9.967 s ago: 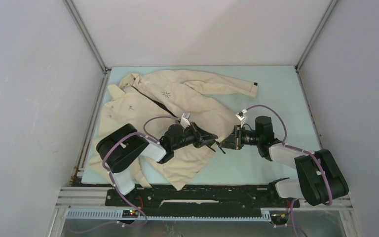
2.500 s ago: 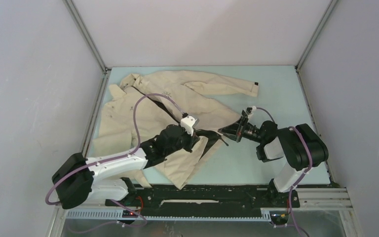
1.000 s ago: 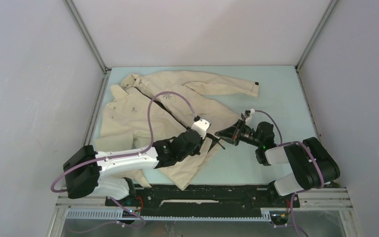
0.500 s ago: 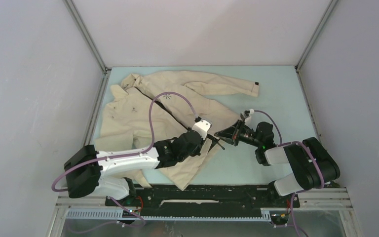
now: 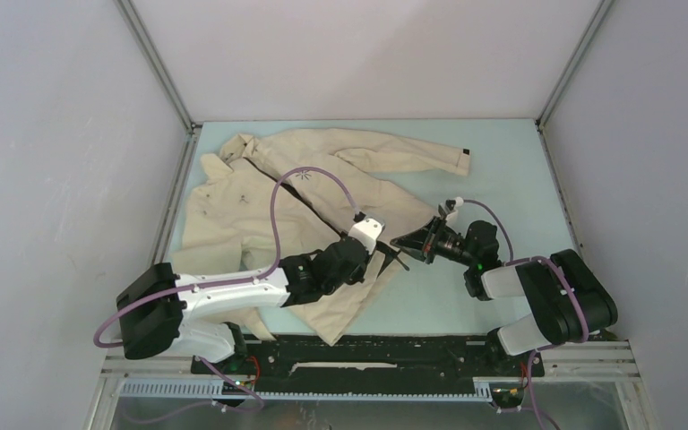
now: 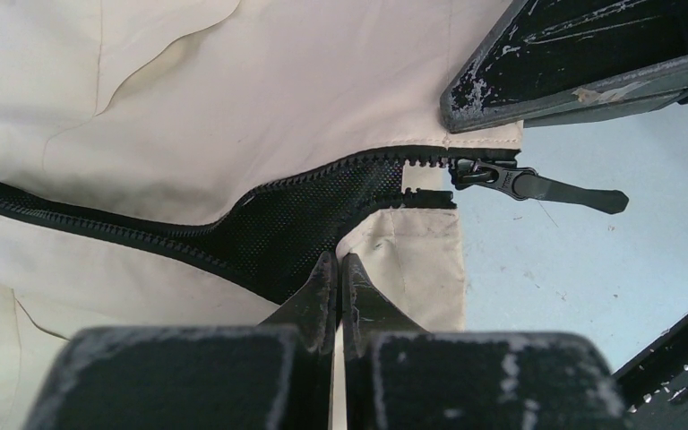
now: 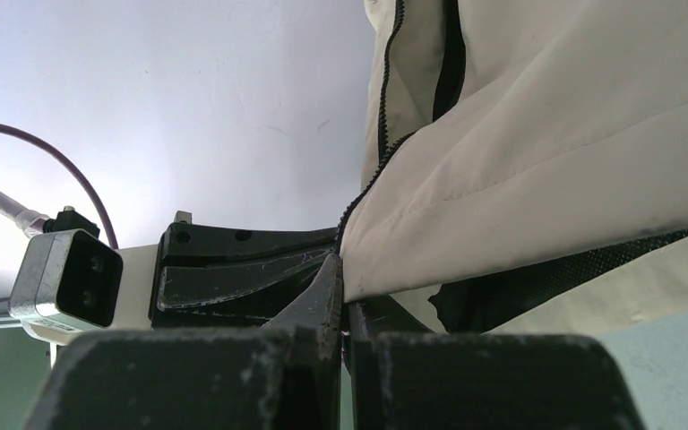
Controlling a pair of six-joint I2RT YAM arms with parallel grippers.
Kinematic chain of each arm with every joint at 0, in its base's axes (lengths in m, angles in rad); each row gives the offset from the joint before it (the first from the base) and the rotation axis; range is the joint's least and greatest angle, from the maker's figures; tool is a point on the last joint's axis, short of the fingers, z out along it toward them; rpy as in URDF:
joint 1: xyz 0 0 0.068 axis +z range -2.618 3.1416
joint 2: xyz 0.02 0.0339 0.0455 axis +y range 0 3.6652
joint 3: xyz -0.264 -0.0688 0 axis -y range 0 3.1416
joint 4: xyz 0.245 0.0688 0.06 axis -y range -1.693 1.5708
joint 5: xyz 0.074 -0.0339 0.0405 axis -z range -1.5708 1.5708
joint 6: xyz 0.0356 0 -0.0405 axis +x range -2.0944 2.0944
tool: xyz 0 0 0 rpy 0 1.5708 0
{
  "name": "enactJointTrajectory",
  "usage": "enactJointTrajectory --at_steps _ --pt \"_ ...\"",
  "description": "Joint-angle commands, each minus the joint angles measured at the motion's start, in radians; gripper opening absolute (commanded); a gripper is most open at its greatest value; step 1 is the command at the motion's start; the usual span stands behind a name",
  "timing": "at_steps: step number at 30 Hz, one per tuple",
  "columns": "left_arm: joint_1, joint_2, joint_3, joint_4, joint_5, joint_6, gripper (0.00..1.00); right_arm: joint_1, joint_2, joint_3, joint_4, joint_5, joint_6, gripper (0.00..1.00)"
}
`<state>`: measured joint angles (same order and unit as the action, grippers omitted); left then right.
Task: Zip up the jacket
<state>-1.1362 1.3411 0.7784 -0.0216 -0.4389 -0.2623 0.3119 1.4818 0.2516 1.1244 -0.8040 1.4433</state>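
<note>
The beige jacket (image 5: 260,206) lies spread over the left and back of the table, its dark zipper open and black mesh lining showing. My left gripper (image 6: 339,269) is shut on the lower front panel's hem. The zipper slider (image 6: 484,173) sits at the other panel's hem, its pull tab sticking out past the hem above the table. My right gripper (image 7: 344,296) is shut on that panel's hem corner, lifting the fabric (image 7: 546,134). From above, the left gripper (image 5: 383,257) and right gripper (image 5: 401,242) nearly meet at the hem.
Light teal table (image 5: 502,161) is bare to the right of the jacket. A sleeve with a black cuff tab (image 5: 464,152) reaches to the back right. White walls and metal frame posts close in the sides. A black rail (image 5: 367,354) runs along the near edge.
Nothing visibly moves over the last second. Since 2.5 s ago the left arm's elbow has shifted and both grippers have settled at the hem, still shut.
</note>
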Motion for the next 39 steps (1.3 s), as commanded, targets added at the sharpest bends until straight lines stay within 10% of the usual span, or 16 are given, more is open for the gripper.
enactJointTrajectory --at_steps 1,39 --pt "-0.014 -0.005 0.071 0.004 -0.022 0.002 0.00 0.007 -0.024 0.020 0.049 0.011 0.000 0.00" --pt "-0.025 -0.009 0.076 -0.012 -0.052 -0.005 0.00 0.051 -0.025 0.017 0.012 0.044 -0.034 0.00"
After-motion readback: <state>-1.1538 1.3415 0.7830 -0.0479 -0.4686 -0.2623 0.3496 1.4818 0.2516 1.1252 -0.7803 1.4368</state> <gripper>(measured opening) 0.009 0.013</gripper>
